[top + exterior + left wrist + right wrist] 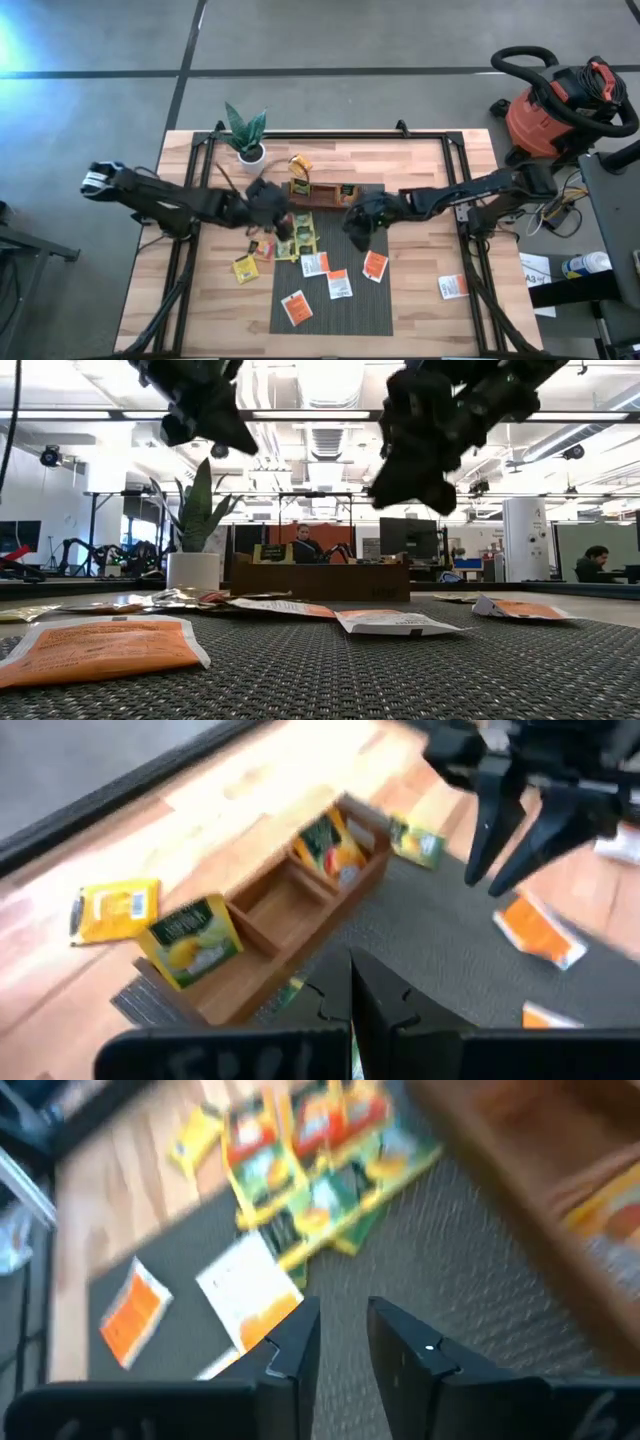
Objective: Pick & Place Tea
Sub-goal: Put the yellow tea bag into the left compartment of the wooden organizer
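Small square tea sachets lie flat on the grey mat (360,310): a green and yellow cluster (300,237) and several white-and-orange ones (375,265). A yellow one (244,268) lies on the wood beside the mat. The brown wooden tray (325,190) stands at the mat's far edge with sachets upright in it (330,845). My left gripper (350,965) hangs shut above the cluster, near the tray's left end, with nothing showing at its tips. My right gripper (345,1330) hangs open over the mat near the tray's right end, with nothing between its fingers.
A potted plant (245,140) stands at the far left of the table. One white-and-orange sachet (453,287) lies alone near the right edge. A yellow sachet (115,908) lies on the wood behind the tray. A red shop vacuum (555,105) stands off the table.
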Robot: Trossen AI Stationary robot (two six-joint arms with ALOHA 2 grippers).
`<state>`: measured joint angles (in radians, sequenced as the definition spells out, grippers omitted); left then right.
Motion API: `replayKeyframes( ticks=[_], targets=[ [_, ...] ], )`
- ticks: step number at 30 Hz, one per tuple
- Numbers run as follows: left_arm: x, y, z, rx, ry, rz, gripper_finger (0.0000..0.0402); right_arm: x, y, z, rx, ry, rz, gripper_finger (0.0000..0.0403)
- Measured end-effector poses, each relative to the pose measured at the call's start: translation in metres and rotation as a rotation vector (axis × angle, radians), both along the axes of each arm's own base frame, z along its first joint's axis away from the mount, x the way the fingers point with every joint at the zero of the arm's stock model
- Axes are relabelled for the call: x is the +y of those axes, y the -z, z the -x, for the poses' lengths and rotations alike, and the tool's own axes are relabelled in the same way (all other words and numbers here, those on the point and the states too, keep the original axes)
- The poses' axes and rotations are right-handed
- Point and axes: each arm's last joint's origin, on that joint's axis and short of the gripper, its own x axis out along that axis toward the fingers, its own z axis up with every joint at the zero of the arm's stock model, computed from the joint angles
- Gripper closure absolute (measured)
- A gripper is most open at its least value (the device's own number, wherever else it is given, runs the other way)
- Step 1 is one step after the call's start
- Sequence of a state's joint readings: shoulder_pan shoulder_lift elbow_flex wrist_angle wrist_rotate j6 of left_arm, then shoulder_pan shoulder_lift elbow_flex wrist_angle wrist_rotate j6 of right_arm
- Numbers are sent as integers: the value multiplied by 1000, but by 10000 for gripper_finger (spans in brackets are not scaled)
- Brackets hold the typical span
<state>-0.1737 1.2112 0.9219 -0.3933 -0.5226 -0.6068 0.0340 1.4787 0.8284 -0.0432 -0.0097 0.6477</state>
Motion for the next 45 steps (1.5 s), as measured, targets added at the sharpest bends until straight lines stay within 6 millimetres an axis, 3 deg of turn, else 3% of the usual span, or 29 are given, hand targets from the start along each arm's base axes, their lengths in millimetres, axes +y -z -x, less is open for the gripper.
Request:
replayKeyframes(
  ticks=[3,6,10,14,20,28,34,43,45],
  targets=[
    [2,1,8,25,50,-32,401,-3,-12,5,-40,10,23,323],
    [-2,17,6,89,223,-60,401,-2,-11,5,-34,4,-30,322],
    [-11,47,-12,159,461,-124,399,5,11,-9,11,-19,-213,311],
    [-14,82,-27,345,610,-268,385,15,36,-27,6,53,-353,292],
    [-16,115,-36,507,730,-361,365,30,62,-48,-55,158,-537,253],
    [-16,127,-38,529,745,-371,362,42,77,-80,-48,252,-545,223],
    [-16,134,-37,512,742,-290,362,42,84,-97,88,293,-453,226],
    [-15,145,-31,489,710,-248,362,42,49,-100,88,300,-374,227],
    [-15,146,-31,467,695,-235,362,40,50,-95,132,323,-349,227]
  ],
)
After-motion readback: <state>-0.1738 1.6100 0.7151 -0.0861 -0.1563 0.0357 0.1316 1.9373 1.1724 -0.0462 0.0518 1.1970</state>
